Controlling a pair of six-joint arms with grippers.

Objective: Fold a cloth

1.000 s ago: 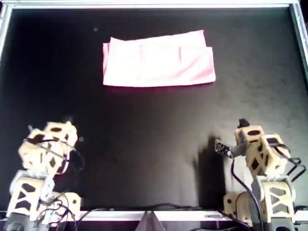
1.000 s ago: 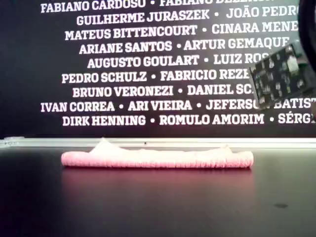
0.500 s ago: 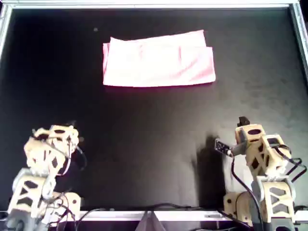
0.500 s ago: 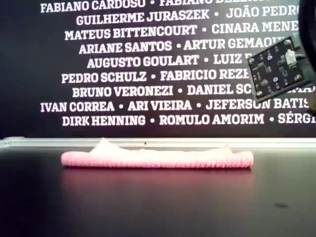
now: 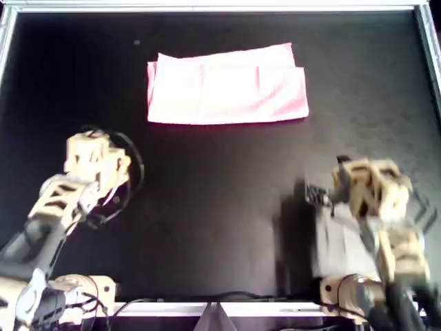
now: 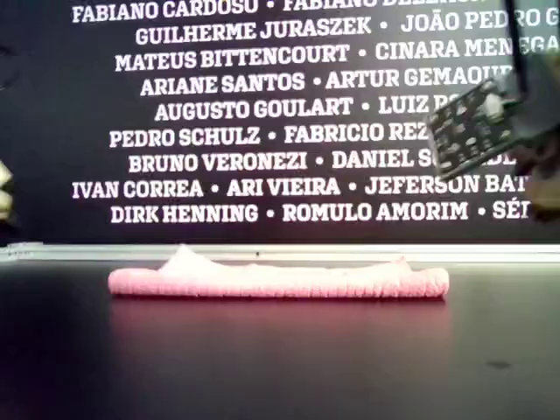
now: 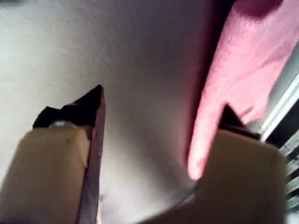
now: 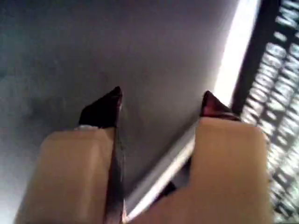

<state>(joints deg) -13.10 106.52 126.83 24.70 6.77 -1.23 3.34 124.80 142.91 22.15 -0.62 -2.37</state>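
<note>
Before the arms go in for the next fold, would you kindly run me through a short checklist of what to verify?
1. Cloth lies flat, already folded into a rectangle: ok.
2. Left pincer open, holding nothing: ok.
3. Right pincer open, holding nothing: ok.
4. Cloth in the left wrist view: ok, ahead of the pincer and apart from it.
5. Cloth in the right wrist view: not ok, only bare table and its rail show.
6. Cloth edges aligned: not ok, one layer is offset at its right end in the overhead view.
</note>
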